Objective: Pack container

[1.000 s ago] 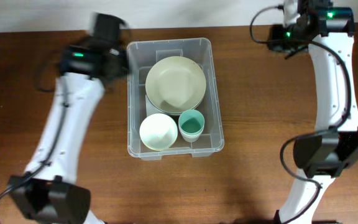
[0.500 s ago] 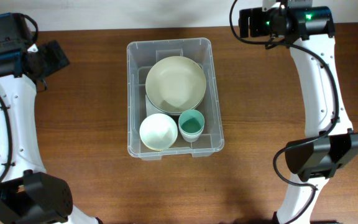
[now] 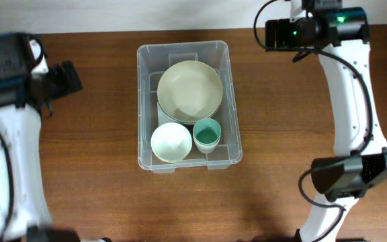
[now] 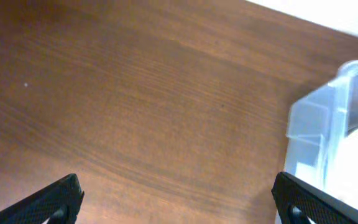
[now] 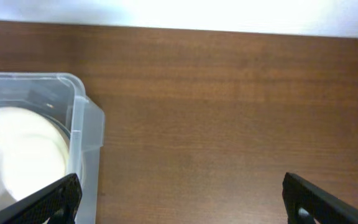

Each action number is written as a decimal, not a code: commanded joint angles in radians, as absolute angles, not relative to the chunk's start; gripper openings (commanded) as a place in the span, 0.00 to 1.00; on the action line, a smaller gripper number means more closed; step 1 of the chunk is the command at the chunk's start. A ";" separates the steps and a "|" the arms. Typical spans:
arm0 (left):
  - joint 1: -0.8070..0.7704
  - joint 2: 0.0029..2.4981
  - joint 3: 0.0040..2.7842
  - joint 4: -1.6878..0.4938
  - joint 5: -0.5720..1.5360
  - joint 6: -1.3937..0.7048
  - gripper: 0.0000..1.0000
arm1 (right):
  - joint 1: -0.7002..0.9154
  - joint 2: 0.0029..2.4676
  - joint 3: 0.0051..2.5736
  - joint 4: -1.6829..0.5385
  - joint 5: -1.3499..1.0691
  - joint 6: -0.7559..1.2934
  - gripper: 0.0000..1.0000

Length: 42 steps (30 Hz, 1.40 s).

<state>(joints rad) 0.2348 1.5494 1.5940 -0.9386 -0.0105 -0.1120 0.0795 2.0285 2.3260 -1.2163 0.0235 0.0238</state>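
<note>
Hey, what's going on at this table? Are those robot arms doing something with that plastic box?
A robot is packing dishes into the clear plastic container. It holds a large pale dish, a white bowl and a teal cup. Right now nothing is being handled: the left gripper and the right gripper hang over the bare wooden table, one on each side of the container, fingers wide open and empty.
</note>
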 commanded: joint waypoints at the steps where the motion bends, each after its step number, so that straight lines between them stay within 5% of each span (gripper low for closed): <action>1: 0.232 1.357 1.415 -0.893 0.001 -0.088 1.00 | 0.106 1.950 2.328 -1.217 0.062 0.035 0.99; 14: 0.249 0.839 0.982 -0.869 -0.030 -0.104 1.00 | 0.144 1.915 2.328 -1.280 0.088 0.043 0.99; 42: 0.265 0.825 0.950 -0.890 -0.110 -0.112 1.00 | 0.143 1.467 2.190 -1.560 0.178 0.159 0.99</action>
